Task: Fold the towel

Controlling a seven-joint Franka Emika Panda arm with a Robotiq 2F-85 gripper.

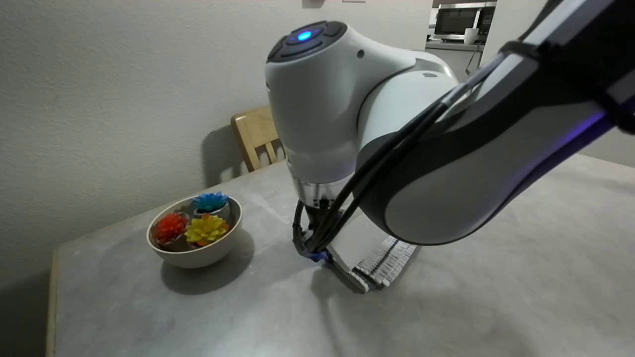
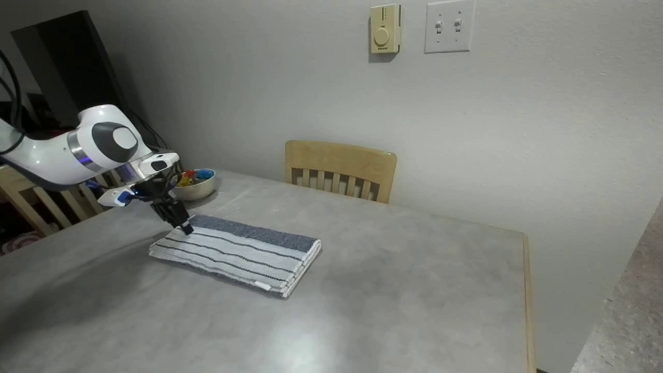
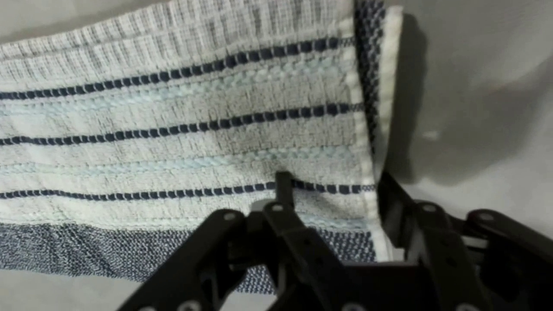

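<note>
1. In the wrist view, the jaws of my gripper (image 3: 335,190) stand apart at a short end of the towel (image 3: 185,142). One finger (image 3: 283,190) is over the striped cloth and its partner is at the hemmed edge, so that edge lies between them; I cannot tell how firmly either touches.

2. In an exterior view, the towel lies flat, folded in layers, on the counter (image 2: 414,290), stretching away from my gripper, which is near one of its corners. A white tag (image 2: 262,285) shows toward the end farther from my gripper. Beyond my gripper sits a pale bowl (image 2: 194,192).

3. In an exterior view, black cables (image 1: 337,223) and my arm (image 1: 317,109) hide most of my gripper. Part of the towel shows just beside it; the bowl, with red, yellow and blue flowers (image 1: 206,228), stands on the opposite side. A microwave (image 1: 456,22) is far behind my gripper.
</note>
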